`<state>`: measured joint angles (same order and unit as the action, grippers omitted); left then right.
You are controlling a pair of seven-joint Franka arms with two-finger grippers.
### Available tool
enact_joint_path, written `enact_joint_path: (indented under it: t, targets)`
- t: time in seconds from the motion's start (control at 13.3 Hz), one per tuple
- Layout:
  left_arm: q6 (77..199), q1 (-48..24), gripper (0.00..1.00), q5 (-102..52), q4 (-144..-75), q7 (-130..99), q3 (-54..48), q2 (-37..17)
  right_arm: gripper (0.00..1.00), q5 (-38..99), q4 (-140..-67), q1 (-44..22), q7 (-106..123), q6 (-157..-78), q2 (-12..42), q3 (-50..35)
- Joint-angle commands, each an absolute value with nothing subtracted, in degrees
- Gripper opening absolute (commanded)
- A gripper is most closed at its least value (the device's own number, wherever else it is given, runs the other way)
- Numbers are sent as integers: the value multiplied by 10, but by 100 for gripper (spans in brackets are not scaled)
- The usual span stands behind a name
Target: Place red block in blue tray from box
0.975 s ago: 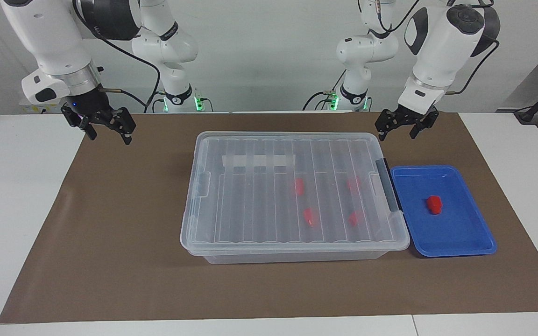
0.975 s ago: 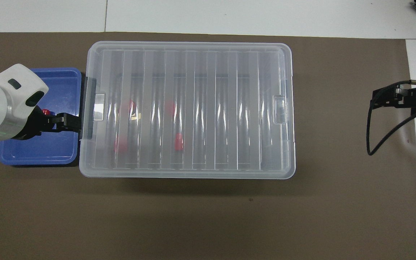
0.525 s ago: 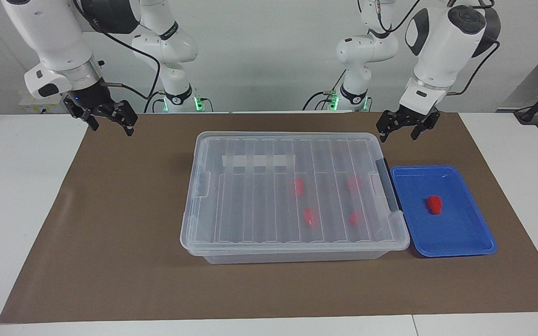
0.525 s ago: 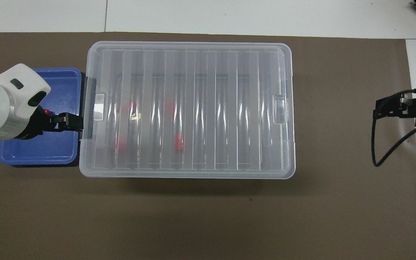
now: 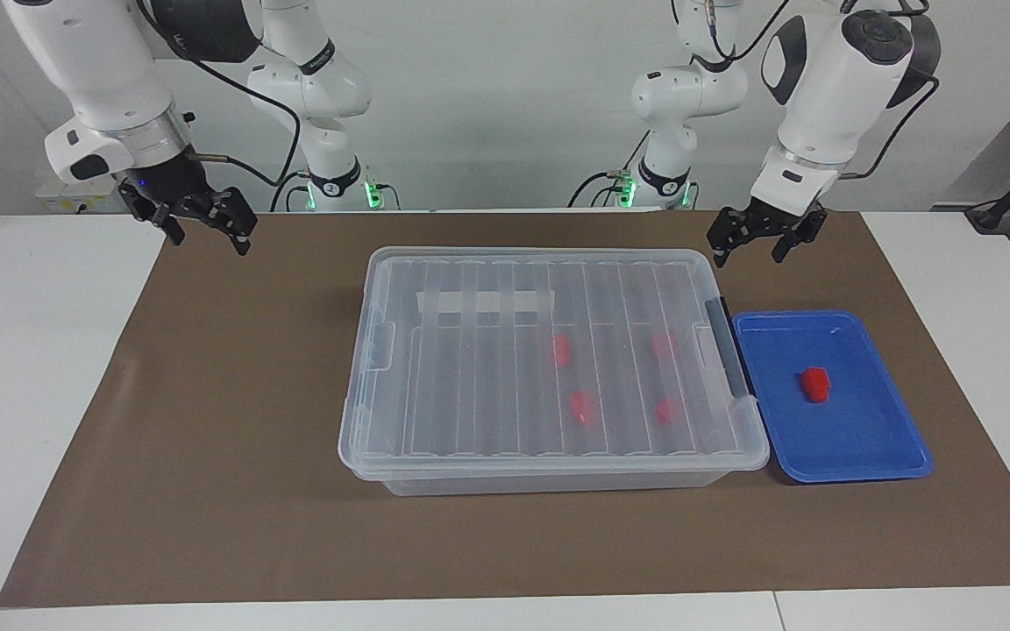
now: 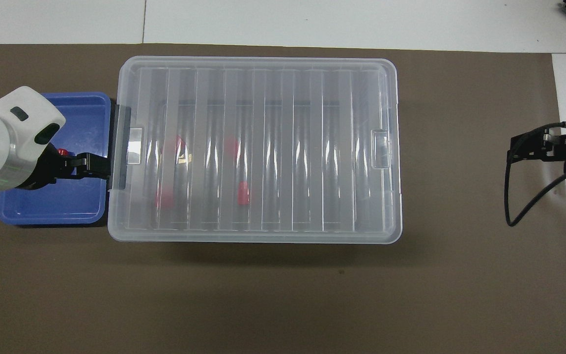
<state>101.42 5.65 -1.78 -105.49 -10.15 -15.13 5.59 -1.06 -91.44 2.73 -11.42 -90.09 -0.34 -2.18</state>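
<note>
A white table (image 5: 40,368) carries a large brown mat (image 5: 233,421) that covers most of its top, leaving white strips bare at both ends and along the edges. A plain pale wall (image 5: 505,96) rises past it, evenly lit.

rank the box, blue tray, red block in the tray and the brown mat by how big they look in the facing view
1. brown mat
2. box
3. blue tray
4. red block

None look alike in size.

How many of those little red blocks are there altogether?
5. One red block lies in the blue tray. Four show through the closed box lid. The ribbed lid may hide more.
</note>
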Motion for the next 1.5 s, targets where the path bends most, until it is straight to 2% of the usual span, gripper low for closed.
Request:
enact_joint_path:
  t: [0.0, 0.53, 0.82, 0.97, 1.27, 1.43]
  targets:
    - [1014, 64, 100, -25, -1065, -97, -150, 67, 100, 1, -944, 37, -118, -914, -24, -27]
    - [1004, 64, 100, -24, -1042, -99, -150, 84, 100, 17, -950, 35, -97, -915, -27, -26]
    - [964, 75, 100, -18, -988, -98, -149, 91, 100, 13, -953, 30, -97, -922, -29, -26]
    - [958, 100, 100, -18, -960, -95, -151, 80, 100, 4, -954, 29, -93, -922, -29, -26]
    - [940, 102, 100, -17, -911, -95, -150, 49, 100, 4, -954, 30, -85, -923, -29, -27]
    - [942, 101, 100, -14, -911, -94, -151, 46, 100, 4, -954, 29, -86, -922, -29, -27]
